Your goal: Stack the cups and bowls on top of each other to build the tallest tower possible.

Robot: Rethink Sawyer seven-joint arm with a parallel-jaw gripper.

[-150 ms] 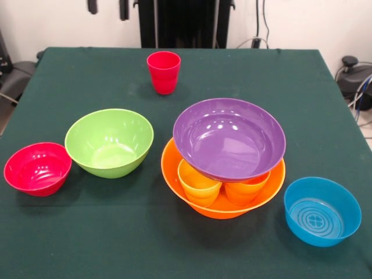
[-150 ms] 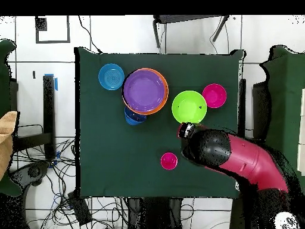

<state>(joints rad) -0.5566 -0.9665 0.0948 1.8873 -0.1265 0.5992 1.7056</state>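
Two cups [image 1: 199, 185] in orange bowl [image 1: 174, 174]

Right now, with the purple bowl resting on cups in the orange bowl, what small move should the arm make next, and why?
Probably reach over the lime green bowl to pick it up: it stands upright, free beside the tower, it is the widest loose piece, and the arm hangs next to it in the overhead view. The purple bowl on top looks wide enough to seat it.

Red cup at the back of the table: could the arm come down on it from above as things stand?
Probably yes. The red cup stands upright and alone, well apart from the green bowl and the purple bowl, with nothing over it.
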